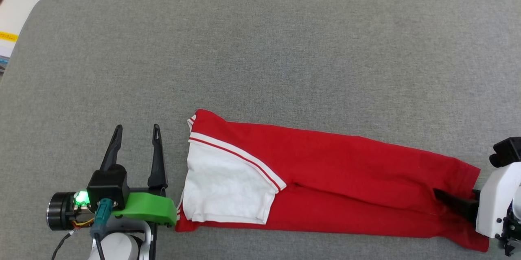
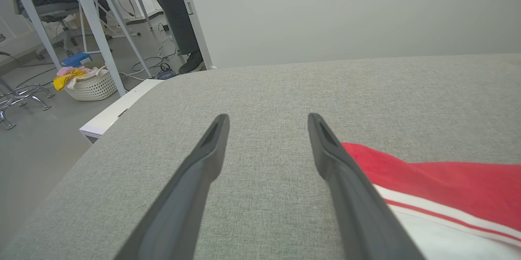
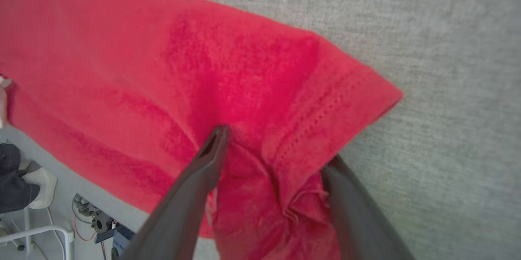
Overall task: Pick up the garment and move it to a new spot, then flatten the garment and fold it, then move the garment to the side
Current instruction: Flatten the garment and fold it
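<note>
**Item: garment** (image 1: 346, 170). A red T-shirt lies as a long, narrow band on the grey surface (image 1: 260, 48). It runs from just beside the left jaws across to the right jaws.

**Sleeve end.** A white sleeve (image 1: 224, 186) lies folded over the red body at the end nearest the left jaws. Its white-and-red striped trim (image 1: 236, 152) runs along the edge farthest from the left jaws.

**Left jaws.** They stand apart and empty, with the fingers (image 1: 156, 150) over bare surface. The garment (image 2: 447, 178) lies outside them, beside the inner finger (image 2: 350, 195), which hides part of the trim (image 2: 439, 209). Whether the cloth touches that finger cannot be told. The green bracket (image 1: 148, 207) behind these jaws overlaps the garment's near corner in the head view.

**Right jaws.** They stand apart and are not clamped. The hem end of the garment (image 3: 203, 68) is bunched in folds between the two fingers. One finger (image 3: 203, 170) lies on top of the cloth. The tip of the other finger (image 3: 354, 207) is hidden under the stitched hem edge. Bare surface (image 3: 447, 28) lies beyond that edge.

**Background, past the left jaws' tips.**
- A white basket (image 2: 87, 85) of mixed clothes stands on the floor.
- White frame legs (image 2: 93, 20) stand near the basket.
- A person's dark trouser leg (image 2: 171, 7) and shoe (image 2: 191, 62) show farther back.
</note>
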### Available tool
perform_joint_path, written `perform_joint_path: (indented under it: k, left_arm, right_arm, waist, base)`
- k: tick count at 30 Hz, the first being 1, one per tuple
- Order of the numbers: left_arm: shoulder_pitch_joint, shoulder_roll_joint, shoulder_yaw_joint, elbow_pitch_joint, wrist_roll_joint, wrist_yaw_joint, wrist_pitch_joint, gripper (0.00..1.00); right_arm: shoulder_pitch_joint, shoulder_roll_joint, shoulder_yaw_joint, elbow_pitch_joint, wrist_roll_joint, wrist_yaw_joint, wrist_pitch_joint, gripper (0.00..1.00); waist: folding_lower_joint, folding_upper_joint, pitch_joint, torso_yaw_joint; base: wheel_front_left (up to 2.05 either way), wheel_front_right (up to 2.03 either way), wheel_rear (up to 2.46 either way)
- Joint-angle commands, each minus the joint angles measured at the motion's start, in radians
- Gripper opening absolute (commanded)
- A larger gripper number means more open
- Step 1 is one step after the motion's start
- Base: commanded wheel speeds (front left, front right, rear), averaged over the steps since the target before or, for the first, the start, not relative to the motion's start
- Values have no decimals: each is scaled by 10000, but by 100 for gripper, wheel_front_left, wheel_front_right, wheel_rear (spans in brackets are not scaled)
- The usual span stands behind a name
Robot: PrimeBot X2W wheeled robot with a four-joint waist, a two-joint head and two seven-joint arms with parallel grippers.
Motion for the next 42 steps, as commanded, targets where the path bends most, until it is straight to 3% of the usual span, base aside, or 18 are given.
perform_joint_path:
  k: [1, 7, 8, 9, 10, 28, 32, 37, 42]
  left_arm:
    - [189, -215, 198, 31, 280, -96, -58, 100]
    - [356, -965, 1027, 39, 1117, -492, -58, 100]
    - [419, -1060, 1157, 81, 1285, -561, -58, 100]
    - [461, -1121, 1230, 112, 1431, -622, -58, 100]
    - [509, -1222, 1323, 136, 1561, -702, -58, 100]
    - [1164, -2220, 2534, 51, 2837, -1481, -59, 100]
    - [1289, -2320, 2642, 118, 2980, -1608, -59, 100]
    - [1442, -2392, 2714, 199, 3124, -1747, -59, 100]
    - [1509, -2442, 2723, 213, 3253, -1873, -59, 100]
  right_arm:
    - [33, 387, 491, 197, 88, 8, 27, 100]
    - [-95, 345, 1185, 455, 149, 8, -286, 100]
    - [-142, 288, 1278, 500, 90, 8, -391, 81]
    - [-176, 244, 1327, 542, 53, 8, -498, 31]
    - [-207, 197, 1358, 603, 63, 8, -617, 0]
    - [-778, -1735, 255, 1971, -258, 8, -1584, 0]
    - [-835, -1855, 44, 2308, -274, 8, -1472, 0]
    - [-643, -1886, -56, 1793, 9, 8, -1256, 0]
    - [-239, -1933, -110, 506, 361, 8, -987, 0]
  waist:
    - [0, 0, 34, 26]
    - [0, 0, 65, 21]
    - [0, 0, 55, 0]
    - [0, 0, 40, -16]
    - [0, 0, 14, -32]
    - [0, 0, -662, -208]
    - [0, 0, -798, -222]
    - [0, 0, -988, -257]
    - [0, 0, -1096, -252]
  base:
    - [0, 0, 0]
    - [0, 0, 0]
    - [0, 0, 0]
    - [0, 0, 0]
    - [0, 0, 0]
    - [0, 0, 0]
    - [0, 0, 0]
    - [0, 0, 0]
    - [0, 0, 0]
